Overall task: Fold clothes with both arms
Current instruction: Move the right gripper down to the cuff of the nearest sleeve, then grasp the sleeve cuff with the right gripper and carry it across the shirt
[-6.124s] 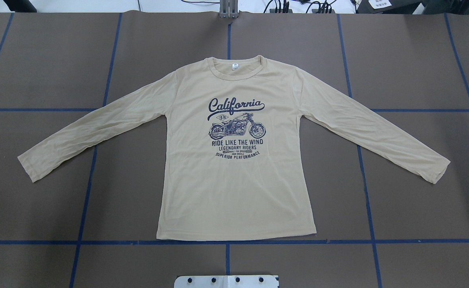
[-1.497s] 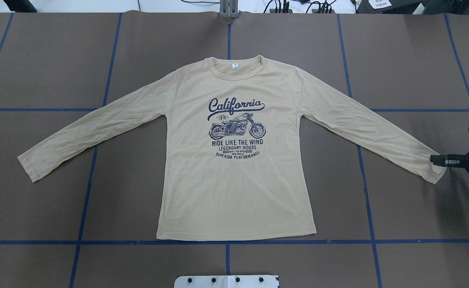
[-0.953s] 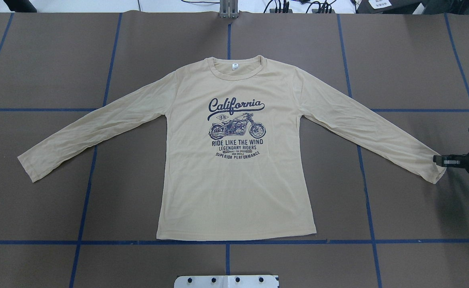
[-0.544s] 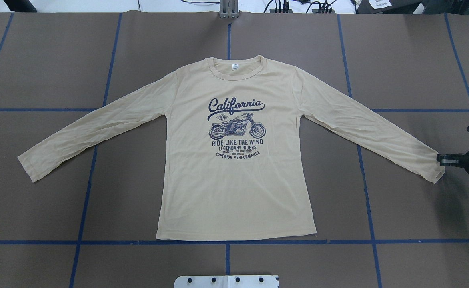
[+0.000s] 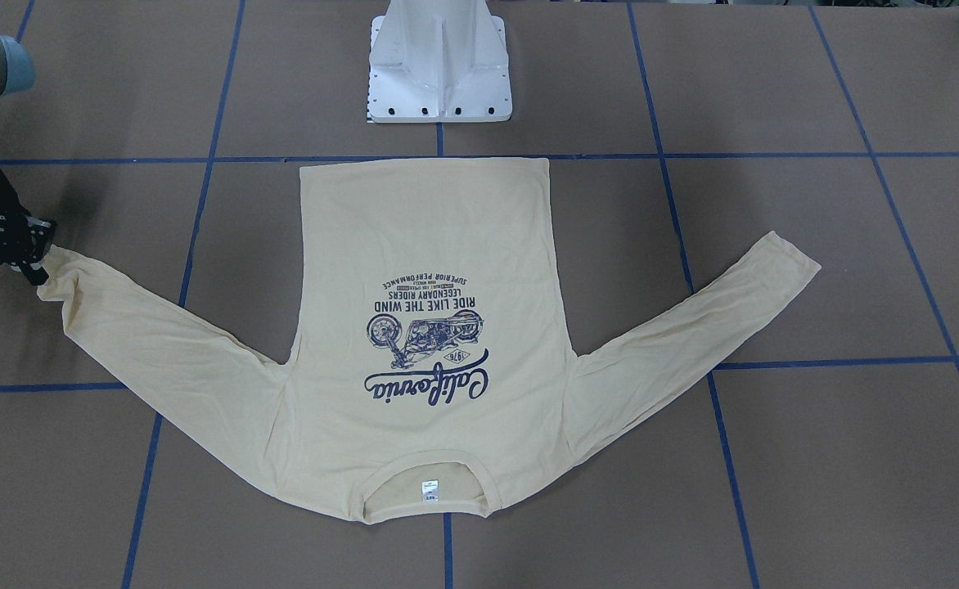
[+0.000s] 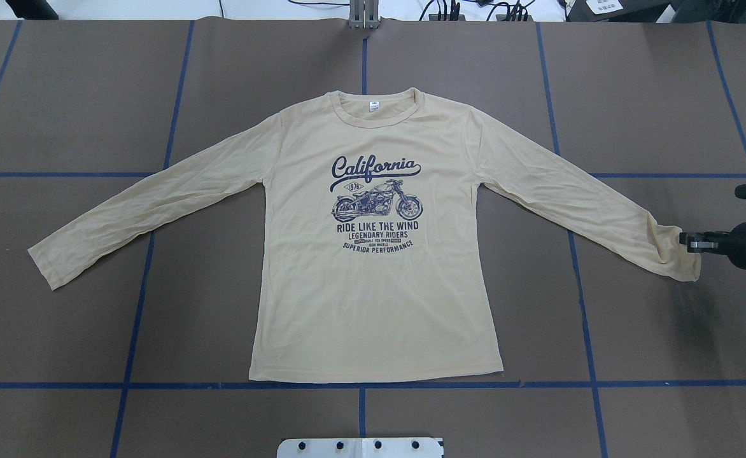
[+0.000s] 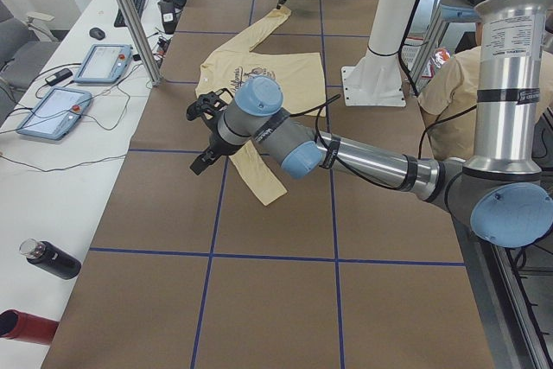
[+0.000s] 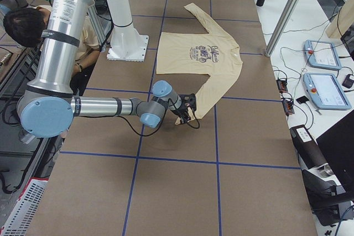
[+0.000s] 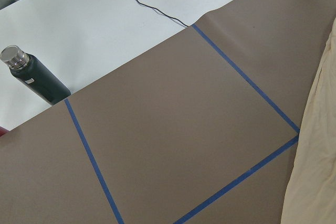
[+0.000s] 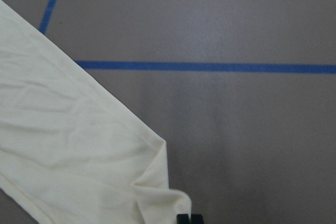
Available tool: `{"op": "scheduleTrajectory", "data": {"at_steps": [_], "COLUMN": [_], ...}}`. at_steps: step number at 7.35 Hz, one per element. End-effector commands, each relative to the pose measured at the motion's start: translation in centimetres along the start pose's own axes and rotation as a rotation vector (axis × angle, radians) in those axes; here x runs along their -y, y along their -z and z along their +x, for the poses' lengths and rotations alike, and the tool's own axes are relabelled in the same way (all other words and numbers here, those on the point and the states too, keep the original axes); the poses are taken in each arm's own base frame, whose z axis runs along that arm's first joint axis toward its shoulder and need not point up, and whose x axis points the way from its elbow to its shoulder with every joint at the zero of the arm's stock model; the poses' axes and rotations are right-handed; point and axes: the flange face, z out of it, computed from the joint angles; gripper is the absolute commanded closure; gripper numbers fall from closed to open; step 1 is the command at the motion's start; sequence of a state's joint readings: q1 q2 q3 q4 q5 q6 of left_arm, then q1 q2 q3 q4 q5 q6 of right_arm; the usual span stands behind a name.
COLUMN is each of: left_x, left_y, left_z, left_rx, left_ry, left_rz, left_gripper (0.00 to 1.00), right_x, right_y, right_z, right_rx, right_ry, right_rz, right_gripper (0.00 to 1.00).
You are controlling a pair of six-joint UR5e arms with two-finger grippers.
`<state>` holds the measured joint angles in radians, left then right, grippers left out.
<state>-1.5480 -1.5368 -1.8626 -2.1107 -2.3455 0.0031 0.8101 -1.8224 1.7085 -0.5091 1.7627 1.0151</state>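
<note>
The cream-yellow long-sleeved shirt (image 6: pixel 373 273) lies flat and print-up on the brown table, collar to the far side and sleeves spread. It also shows in the front-facing view (image 5: pixel 430 245). My right gripper (image 6: pixel 688 240) is shut on the right sleeve's cuff (image 6: pixel 678 257), which is bunched and slightly raised. The gripper also shows in the front-facing view (image 5: pixel 36 258), and its fingertips (image 10: pixel 189 217) show at the cuff (image 10: pixel 152 192). My left gripper (image 7: pixel 201 162) is raised high above the table, away from the left sleeve's cuff (image 7: pixel 268 189). I cannot tell whether it is open or shut.
The white base pedestal (image 5: pixel 438 65) stands at the table's near edge, behind the shirt's hem. Blue tape lines grid the table. A black bottle (image 9: pixel 34 80) and teach pendants (image 7: pixel 54 111) lie on the white side table. A person (image 8: pixel 22 26) sits by the base.
My right gripper came in from the right, took hold of the right sleeve's cuff and has pulled it a little up and inward. The cuff is now bunched.
</note>
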Motion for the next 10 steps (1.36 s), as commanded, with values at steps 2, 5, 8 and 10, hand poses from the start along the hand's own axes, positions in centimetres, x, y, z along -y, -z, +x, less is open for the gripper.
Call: {"op": "scheduleTrajectory", "data": {"at_steps": [2,5,8,10], "left_x": [-0.1,-0.1,-0.1,-0.1], "left_y": [0.0,0.0,-0.1,-0.3], "left_z": [0.0,0.0,-0.1,-0.2], "left_rx": [0.0,0.0,0.0,-0.001], "left_ry": [0.001,0.001,0.005,0.025], "left_rz": [-0.001,-0.001,-0.003,-0.005], "left_gripper": [0.0,0.0,0.0,0.0], "right_x": [11.5,21.6,26.9,28.9], "right_y": [1.1,3.2,3.5,-2.0], "right_z": [-10.0,-23.6,-41.8,-54.6], "right_rx": [0.045,0.032,-0.022,-0.074], "right_ry": [-0.033,-0.051,-0.143,-0.193], "right_rz": [0.117,0.188,0.243,0.276], "right_gripper": [1.0,1.0,1.0,1.0]}}
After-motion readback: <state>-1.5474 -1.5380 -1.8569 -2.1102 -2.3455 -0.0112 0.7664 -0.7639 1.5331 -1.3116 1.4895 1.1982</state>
